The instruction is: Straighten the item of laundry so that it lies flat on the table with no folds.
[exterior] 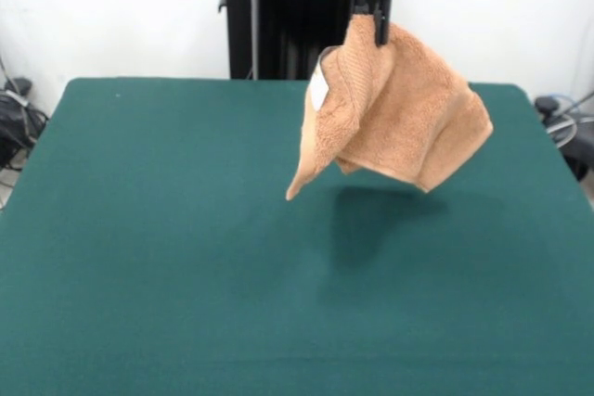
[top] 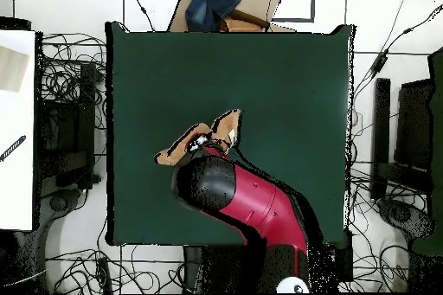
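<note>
My claw (exterior: 370, 20) is clamped on the top edge of the orange-tan towel (exterior: 394, 118) — it hangs crumpled and folded in the air, clear of the green table (exterior: 139, 248). My red arm (top: 251, 205) reaches out over the table's middle — wrist pointing straight down.
</note>
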`<act>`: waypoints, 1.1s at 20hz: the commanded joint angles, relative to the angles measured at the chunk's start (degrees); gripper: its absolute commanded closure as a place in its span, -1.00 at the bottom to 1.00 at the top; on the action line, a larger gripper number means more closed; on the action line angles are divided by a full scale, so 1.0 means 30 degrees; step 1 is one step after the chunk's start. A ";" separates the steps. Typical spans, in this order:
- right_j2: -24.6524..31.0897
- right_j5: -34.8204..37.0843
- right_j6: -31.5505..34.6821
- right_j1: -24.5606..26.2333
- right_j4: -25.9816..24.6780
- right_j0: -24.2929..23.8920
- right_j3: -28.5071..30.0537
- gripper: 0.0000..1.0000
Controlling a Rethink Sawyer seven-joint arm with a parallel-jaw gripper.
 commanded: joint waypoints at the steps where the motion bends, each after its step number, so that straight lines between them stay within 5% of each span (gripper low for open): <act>1: -0.0214 0.0546 0.3346 0.0604 -0.0414 0.0006 0.0051 1.00; 22: -0.0237 0.0394 0.3467 0.0490 -0.0326 0.0005 0.0421 1.00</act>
